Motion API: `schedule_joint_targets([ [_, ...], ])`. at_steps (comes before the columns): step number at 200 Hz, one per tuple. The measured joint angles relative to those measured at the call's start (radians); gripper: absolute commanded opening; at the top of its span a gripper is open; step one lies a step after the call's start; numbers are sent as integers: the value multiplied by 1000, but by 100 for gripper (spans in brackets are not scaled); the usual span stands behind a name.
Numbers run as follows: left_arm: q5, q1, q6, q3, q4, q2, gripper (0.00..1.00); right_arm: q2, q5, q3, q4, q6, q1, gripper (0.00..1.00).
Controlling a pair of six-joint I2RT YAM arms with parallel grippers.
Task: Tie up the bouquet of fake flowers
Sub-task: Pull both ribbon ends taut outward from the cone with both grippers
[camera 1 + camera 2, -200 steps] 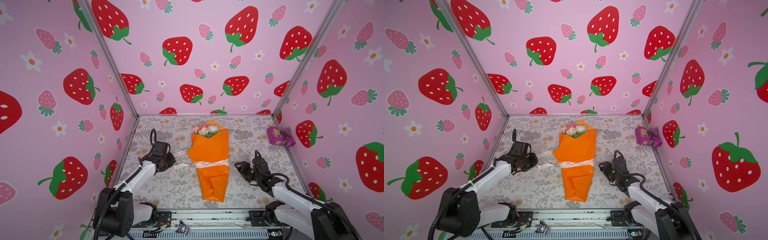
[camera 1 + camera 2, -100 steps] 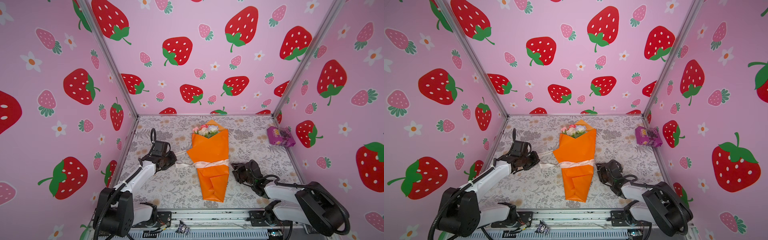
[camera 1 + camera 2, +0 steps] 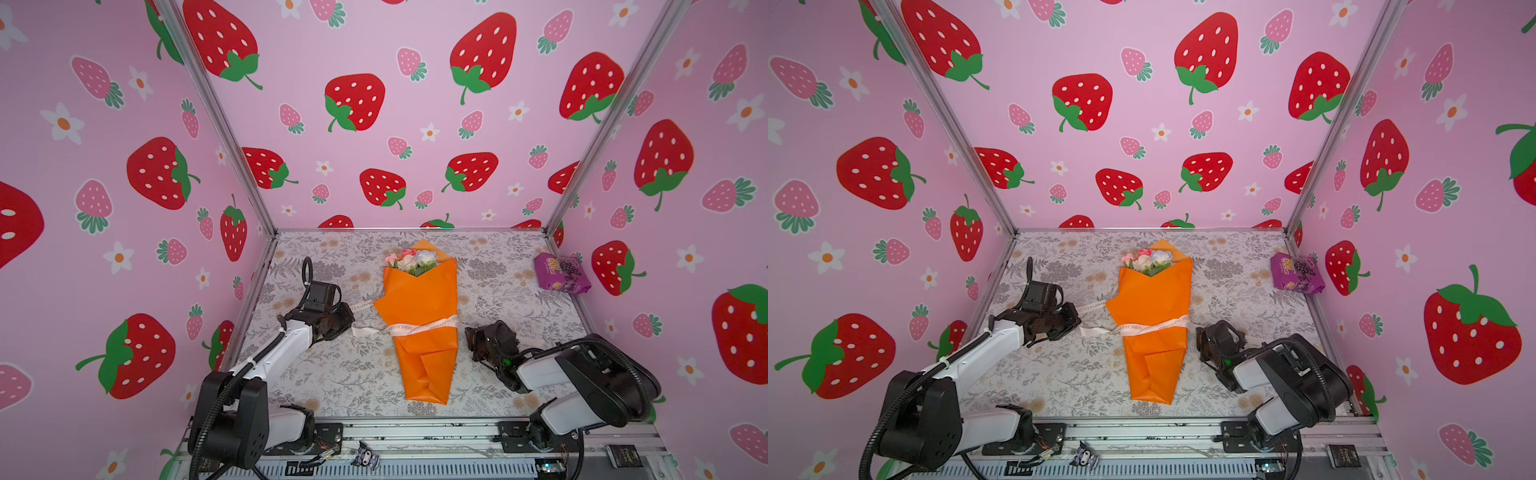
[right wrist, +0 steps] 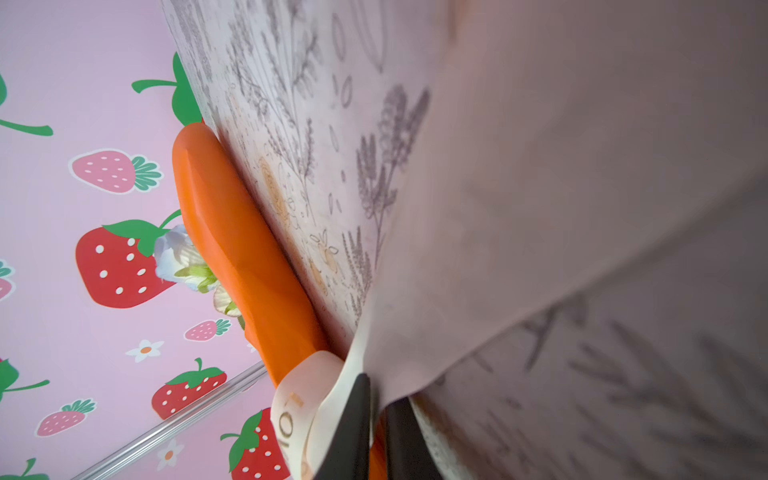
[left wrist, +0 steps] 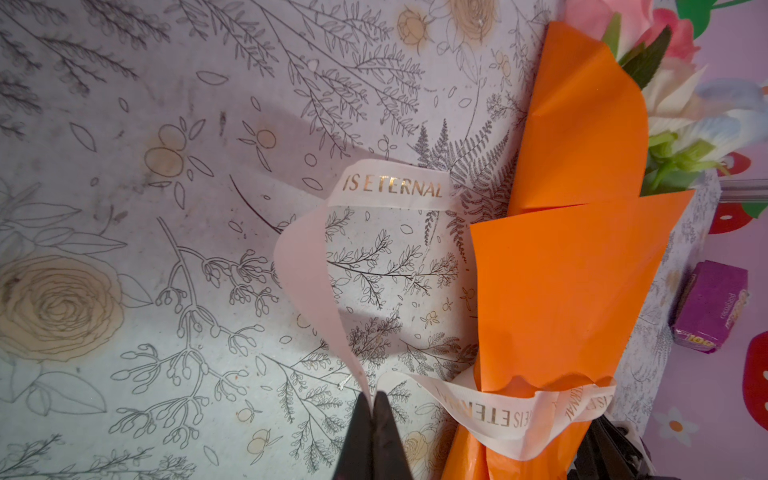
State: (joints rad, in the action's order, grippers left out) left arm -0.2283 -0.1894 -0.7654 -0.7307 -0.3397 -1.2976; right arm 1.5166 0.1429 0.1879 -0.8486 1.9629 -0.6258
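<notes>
The whole booth is pink walls point(image 3: 374, 50) covered in big red strawberries and little white flowers, with silver metal posts point(image 3: 220, 124) running down the corners. The table point(image 3: 332, 374) has a pale sheet on it, printed with grey line-drawn ferns and tan roses. It looks a bit smudgy up close in the left wrist view.

Going left to right: the left fingers point(image 5: 357, 440), matte black and tapered, are pressed together on a loop of the cream ribbon point(image 5: 390, 187). It's a flat band with gold capitals, and you can read "IS ETERNAL". It crosses the waist of the bouquet point(image 3: 419, 307), which lies flat mid-table with its blooms toward the back wall. The glossy orange paper is folded into a cone with sharp creases and pinches in where the ribbon crosses. Pink, white and pale lilac fabric roses poke out of the wide end. Just right of the paper, the right fingers point(image 4: 349, 428) are closed on the ribbon's other end, low by the table. At the far right, against the wall, sits a crinkly purple snack packet point(image 3: 561, 274).

Hard to see: the stems are all inside the paper, and I can't tell whether the ribbon goes round underneath. The right wrist view is mostly blurred ribbon right at the lens. In both top views the right fingertips get lost in the black of the wrist.
</notes>
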Motion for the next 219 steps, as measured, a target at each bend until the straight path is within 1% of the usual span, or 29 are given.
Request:
schedule_joint_targets([
  [6,-1,0,0,-1,0,-3,0,2,3,0,0,-4,4,3],
  [14,-2,0,0,-2,0,-6,0,2,6,2,0,-10,10,4],
  [25,-2,1,0,-2,0,-7,0,2,4,6,0,-23,21,12],
  [36,-2,2,0,-3,0,-7,0,2,1,16,2,-42,35,22],
  [40,-2,2,0,-3,0,-7,0,2,1,21,3,-43,39,24],
  [62,-3,2,0,-7,0,-7,0,2,-8,46,6,-73,48,29],
  [92,-10,2,0,-7,0,-7,0,33,-29,68,-11,-83,54,30],
  [108,-11,2,0,-7,0,-7,0,75,-43,77,-34,-85,58,28],
  [144,-11,2,0,-7,0,-7,0,120,-63,96,-71,-109,60,0],
  [157,-11,3,0,-7,0,-7,0,105,-57,97,-59,-128,60,0],
  [177,1,9,1,-7,-5,-5,0,35,-37,97,-13,-173,69,0],
  [196,32,26,0,-7,-29,3,0,-65,-13,100,61,-261,97,0],
  [219,101,61,0,-12,-84,23,0,-203,36,117,197,-388,121,0],
])
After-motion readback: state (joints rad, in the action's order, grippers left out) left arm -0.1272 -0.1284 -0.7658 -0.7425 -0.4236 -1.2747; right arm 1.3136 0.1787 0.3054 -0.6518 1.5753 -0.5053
